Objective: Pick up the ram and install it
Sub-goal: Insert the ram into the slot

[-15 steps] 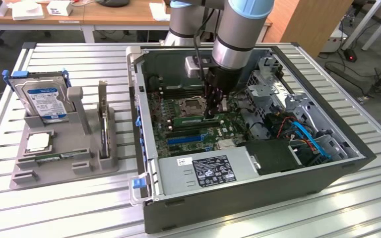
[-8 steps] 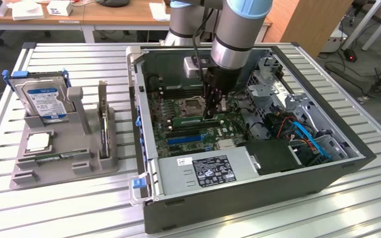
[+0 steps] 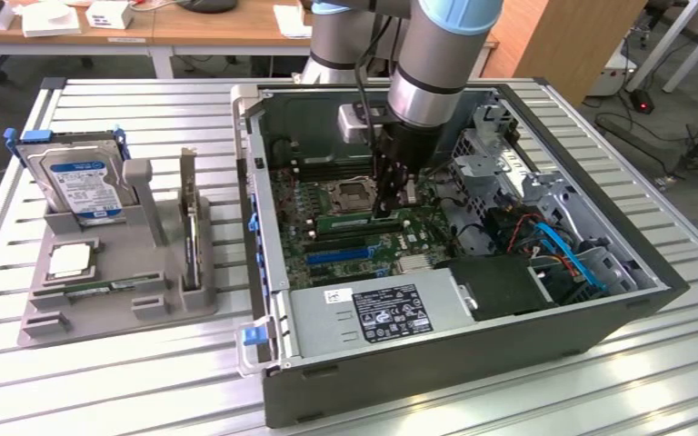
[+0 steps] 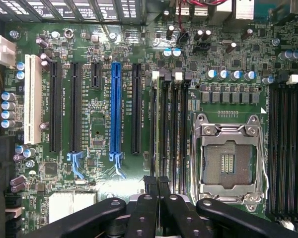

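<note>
The ram [image 3: 346, 222] is a thin green stick standing edge-up in a memory slot on the motherboard inside the open computer case [image 3: 264, 272]. In the wrist view the ram [image 4: 156, 124] runs as a narrow line along the slot nearest the black expansion slots. My gripper [image 3: 385, 211] reaches down into the case at one end of that stick. Its black fingertips are pressed together, and my gripper [image 4: 157, 182] is shut directly over the ram's end. I cannot tell whether the tips touch its top edge.
The empty processor socket [image 4: 228, 158] lies beside the memory slots, with a blue expansion slot [image 4: 115, 109] on the other side. A power supply [image 3: 373, 313] fills the case's near side. Left of the case, a grey fixture [image 3: 119, 304] holds a hard drive [image 3: 83, 186], an upright card [image 3: 188, 213] and a square chip [image 3: 70, 261].
</note>
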You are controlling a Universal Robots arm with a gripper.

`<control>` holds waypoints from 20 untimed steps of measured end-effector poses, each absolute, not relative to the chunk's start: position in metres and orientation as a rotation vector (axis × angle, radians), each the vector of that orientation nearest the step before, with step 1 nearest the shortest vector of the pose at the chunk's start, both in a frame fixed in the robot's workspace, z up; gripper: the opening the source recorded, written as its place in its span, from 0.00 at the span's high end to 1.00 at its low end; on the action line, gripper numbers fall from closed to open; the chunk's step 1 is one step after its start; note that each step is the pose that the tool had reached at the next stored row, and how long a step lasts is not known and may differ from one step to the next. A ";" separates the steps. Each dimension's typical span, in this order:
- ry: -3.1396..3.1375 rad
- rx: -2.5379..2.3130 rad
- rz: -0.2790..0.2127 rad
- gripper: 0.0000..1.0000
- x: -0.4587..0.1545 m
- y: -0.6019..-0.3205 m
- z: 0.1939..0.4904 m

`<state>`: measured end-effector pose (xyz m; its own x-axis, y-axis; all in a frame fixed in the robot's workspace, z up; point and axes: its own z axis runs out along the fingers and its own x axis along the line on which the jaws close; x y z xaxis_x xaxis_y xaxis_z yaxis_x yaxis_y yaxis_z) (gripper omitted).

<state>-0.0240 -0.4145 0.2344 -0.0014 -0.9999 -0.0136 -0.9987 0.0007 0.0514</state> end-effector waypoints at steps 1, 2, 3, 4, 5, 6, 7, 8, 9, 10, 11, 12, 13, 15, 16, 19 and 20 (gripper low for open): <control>-2.203 2.201 -0.072 0.89 -0.024 -0.414 0.234; -2.203 2.200 -0.072 0.89 -0.024 -0.414 0.234; -2.203 2.201 -0.072 0.89 -0.024 -0.414 0.234; -2.203 2.201 -0.072 0.89 -0.024 -0.414 0.234; -2.203 2.201 -0.072 0.89 -0.024 -0.414 0.234; -2.203 2.201 -0.072 0.89 -0.023 -0.414 0.234; -2.203 2.201 -0.072 0.89 -0.023 -0.414 0.234; -2.203 2.200 -0.072 0.89 -0.023 -0.414 0.234; -2.203 2.201 -0.072 0.89 -0.023 -0.415 0.234; -2.203 2.201 -0.072 0.89 -0.023 -0.415 0.234; -2.203 2.201 -0.072 0.89 -0.023 -0.415 0.234; -2.203 2.201 -0.072 0.89 -0.023 -0.415 0.234; -2.203 2.201 -0.072 0.89 -0.023 -0.415 0.234; -2.203 2.200 -0.072 0.89 -0.023 -0.415 0.234; -2.203 2.200 -0.072 0.89 -0.023 -0.415 0.234; -2.203 2.200 -0.072 0.89 -0.023 -0.416 0.234; -2.203 2.200 -0.072 0.89 -0.023 -0.416 0.234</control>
